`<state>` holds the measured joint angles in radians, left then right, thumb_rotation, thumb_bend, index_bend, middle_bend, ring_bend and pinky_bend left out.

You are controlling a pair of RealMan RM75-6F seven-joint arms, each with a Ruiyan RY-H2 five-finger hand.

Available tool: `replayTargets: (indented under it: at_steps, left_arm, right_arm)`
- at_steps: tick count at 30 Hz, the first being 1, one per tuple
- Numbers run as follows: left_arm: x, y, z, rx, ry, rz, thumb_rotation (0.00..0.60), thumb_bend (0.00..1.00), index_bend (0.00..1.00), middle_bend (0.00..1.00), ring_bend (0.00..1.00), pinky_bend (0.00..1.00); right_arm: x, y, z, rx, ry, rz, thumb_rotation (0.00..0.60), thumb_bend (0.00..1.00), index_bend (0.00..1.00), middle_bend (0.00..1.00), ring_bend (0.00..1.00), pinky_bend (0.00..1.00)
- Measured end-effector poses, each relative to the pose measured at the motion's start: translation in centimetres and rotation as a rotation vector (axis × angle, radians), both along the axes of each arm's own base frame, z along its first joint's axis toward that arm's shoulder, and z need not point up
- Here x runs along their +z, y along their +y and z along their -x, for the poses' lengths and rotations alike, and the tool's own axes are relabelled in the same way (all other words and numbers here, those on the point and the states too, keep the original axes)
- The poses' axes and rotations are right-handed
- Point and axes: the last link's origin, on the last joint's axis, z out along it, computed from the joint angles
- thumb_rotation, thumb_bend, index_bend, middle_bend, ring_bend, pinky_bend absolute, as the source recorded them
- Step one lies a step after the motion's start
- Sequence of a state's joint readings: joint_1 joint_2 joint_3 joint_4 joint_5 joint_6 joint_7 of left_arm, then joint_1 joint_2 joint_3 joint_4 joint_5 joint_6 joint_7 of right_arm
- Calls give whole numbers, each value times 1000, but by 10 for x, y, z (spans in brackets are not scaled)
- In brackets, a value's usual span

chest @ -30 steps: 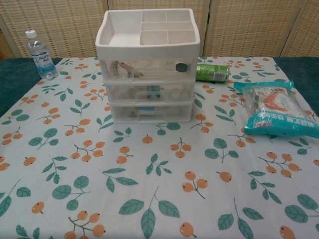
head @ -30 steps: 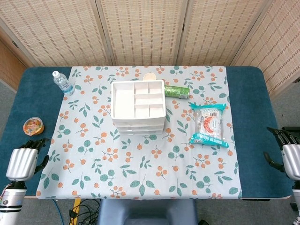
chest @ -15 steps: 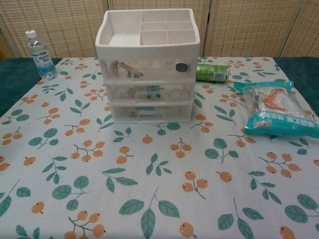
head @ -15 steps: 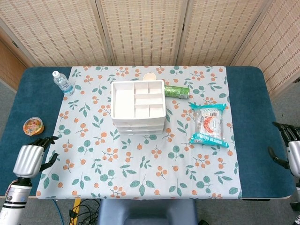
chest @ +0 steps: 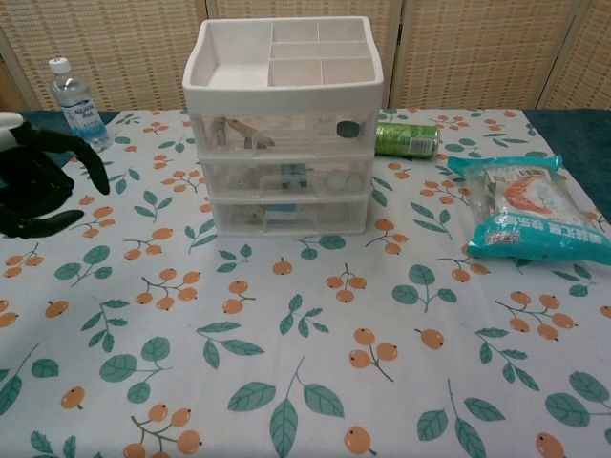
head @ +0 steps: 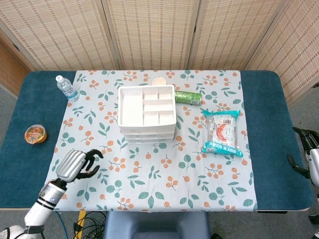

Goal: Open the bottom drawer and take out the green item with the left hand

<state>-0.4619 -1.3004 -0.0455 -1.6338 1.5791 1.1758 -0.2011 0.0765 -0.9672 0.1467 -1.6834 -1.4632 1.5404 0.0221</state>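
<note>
The white three-drawer unit [head: 146,115] stands mid-table with all its drawers closed. The bottom drawer [chest: 286,215] has a translucent front, and what lies inside is too blurred to name. My left hand [head: 76,164] hovers over the front-left part of the cloth, well left of the unit, fingers apart and curved, holding nothing. The chest view shows the left hand [chest: 38,176] at the left edge. My right hand [head: 310,152] sits at the table's far right edge, partly cut off, fingers apart and empty.
A green can [head: 188,97] lies right of the unit, with a teal snack bag [head: 223,132] in front of it. A water bottle [head: 66,87] stands back left. An orange jelly cup [head: 35,133] sits on the blue table at left.
My left hand has moved from the table's left front corner rightward onto the floral cloth and now shows in the chest view. The right hand drifted slightly further right.
</note>
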Motion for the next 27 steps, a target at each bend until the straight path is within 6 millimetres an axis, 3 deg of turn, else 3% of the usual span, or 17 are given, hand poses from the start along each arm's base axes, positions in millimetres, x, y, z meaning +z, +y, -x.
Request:
replayTargets:
  at_steps: [5,10,16,27]
  left_arm:
    - [-33,5,-18,-41,-35,115,600,505,327,848,861,1000]
    - [-62,9,-33,-52,-66,232,600,508,185,883,928,1000]
    - [-93,15,-53,-20,-128,355,600,507,71,886,932,1000]
    - [-125,30,-78,54,-221,427,600,508,30,884,933,1000]
  right_arm:
    - [-1,0,1,-5,-1,-1,600,362,130,229,222,248]
    - [-1,0,3,-11,-2,-3,600,363,130,229,222,248]
    - [-2,0,4,-15,-2,-5,600,363,130,229,222,248]
    - [-1,1,7,-27,0,0,600,363,130,229,222,248]
